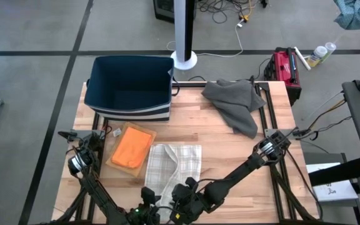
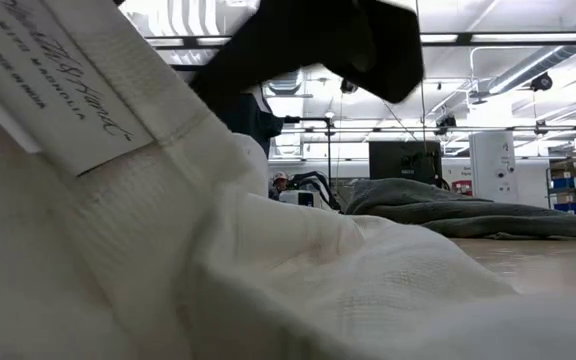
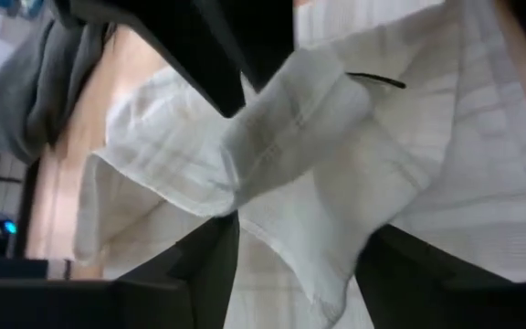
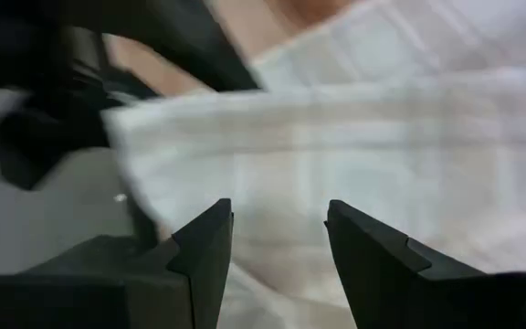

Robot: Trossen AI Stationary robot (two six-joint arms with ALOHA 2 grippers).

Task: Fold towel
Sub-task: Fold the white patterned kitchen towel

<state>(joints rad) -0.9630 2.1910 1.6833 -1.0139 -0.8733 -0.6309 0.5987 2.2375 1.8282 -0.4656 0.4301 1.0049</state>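
1. Left pincer (image 3: 295,265) sits at the worktop's (image 1: 230,156) near edge, fingers spread around a raised fold of the white checked towel (image 1: 177,164).
2. Right pincer (image 4: 277,242) is beside it, fingers parted over the same towel, gripping nothing visible.
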